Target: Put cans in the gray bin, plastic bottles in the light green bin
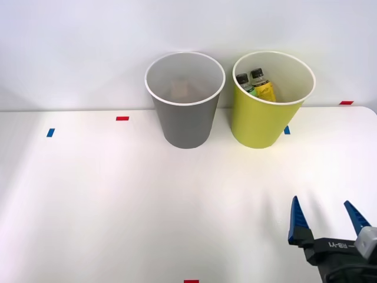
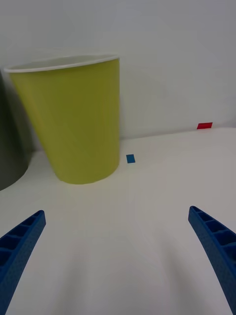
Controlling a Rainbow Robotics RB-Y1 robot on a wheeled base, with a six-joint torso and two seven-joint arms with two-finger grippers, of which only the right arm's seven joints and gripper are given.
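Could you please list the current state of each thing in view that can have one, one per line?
gray bin: upright, something pale at its bottom, too unclear to name.
light green bin: upright, holding both bottles.
plastic bottles: inside the light green bin, capped, leaning against its wall.
right tool: open, empty, above the table near the front edge, apart from both bins.
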